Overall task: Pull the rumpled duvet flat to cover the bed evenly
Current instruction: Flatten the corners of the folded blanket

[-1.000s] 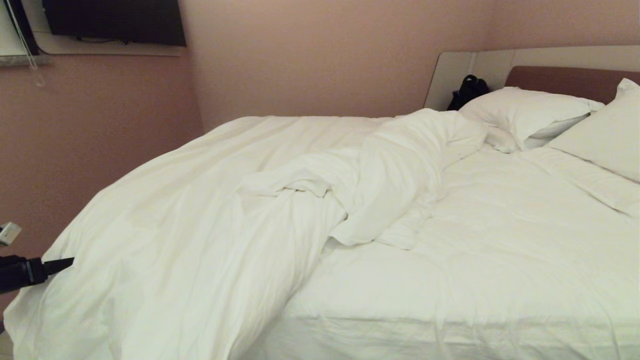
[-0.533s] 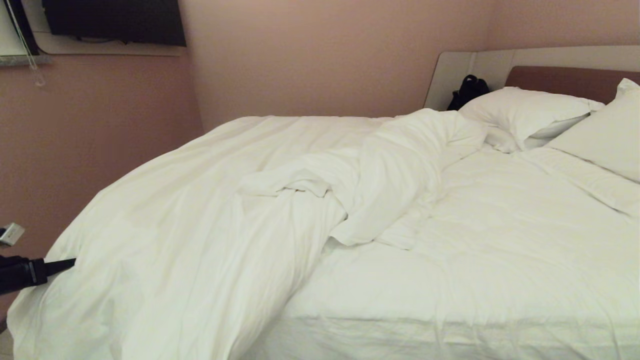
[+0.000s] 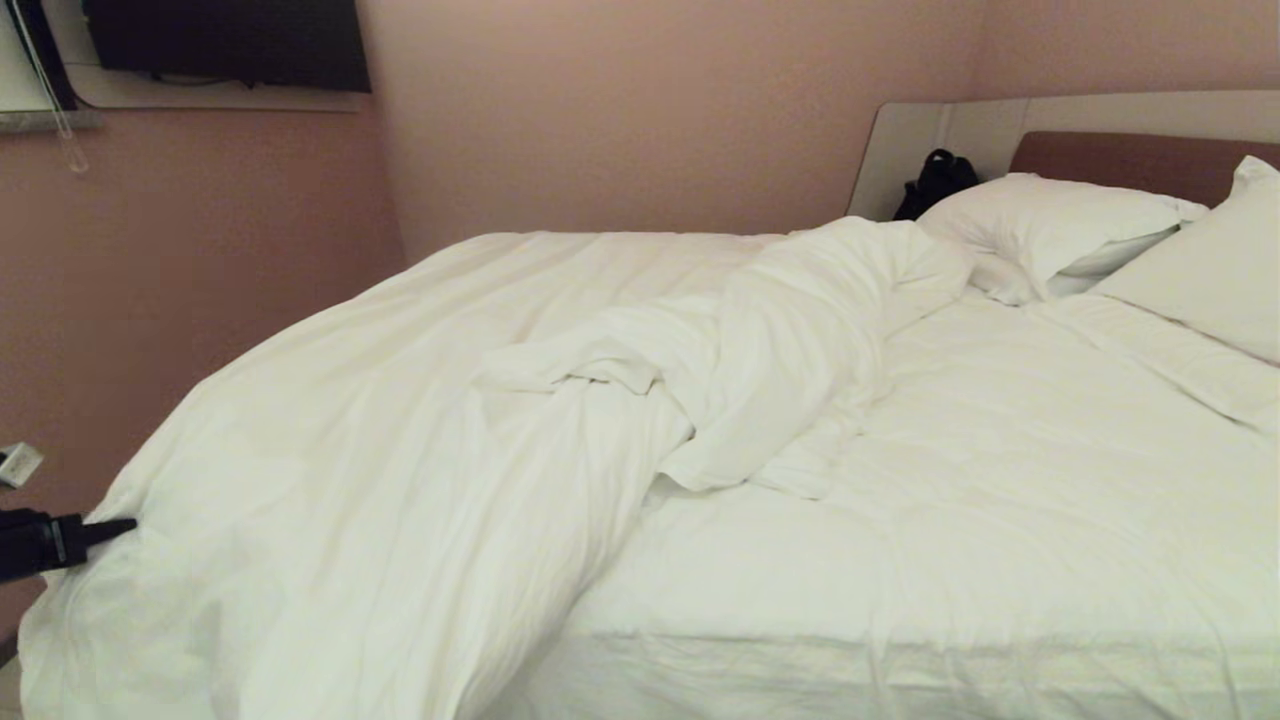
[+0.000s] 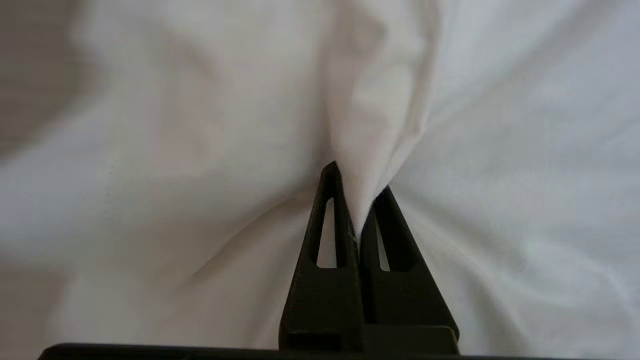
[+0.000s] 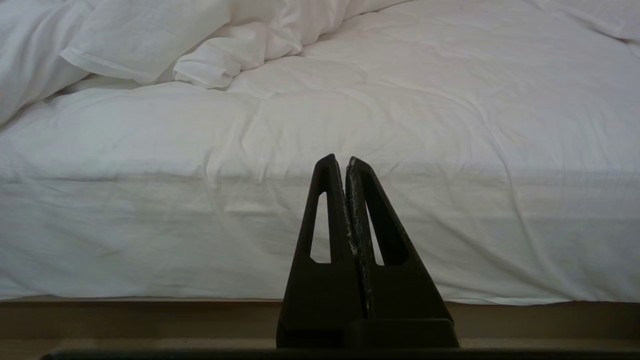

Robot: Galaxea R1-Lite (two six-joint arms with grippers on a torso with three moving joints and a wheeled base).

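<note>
The white duvet [image 3: 420, 420] lies rumpled over the left half of the bed [image 3: 950, 480], bunched in a ridge down the middle and hanging over the near left corner. My left gripper [image 3: 125, 524] is at that hanging corner, at the far left of the head view. In the left wrist view it is shut on a pinched fold of the duvet [image 4: 370, 150], the cloth rising between its fingertips [image 4: 331, 175]. My right gripper [image 5: 340, 160] is shut and empty, held low in front of the bed's near side [image 5: 150, 235].
Two white pillows [image 3: 1050, 225] rest against the headboard [image 3: 1130, 160] at the far right, with a black bag [image 3: 935, 180] beside them. Pink walls close in on the left and behind. A dark screen [image 3: 225, 40] hangs high on the left wall.
My left gripper has closed on the duvet's corner and drawn back a little to the left, and the cloth around it has tightened.
</note>
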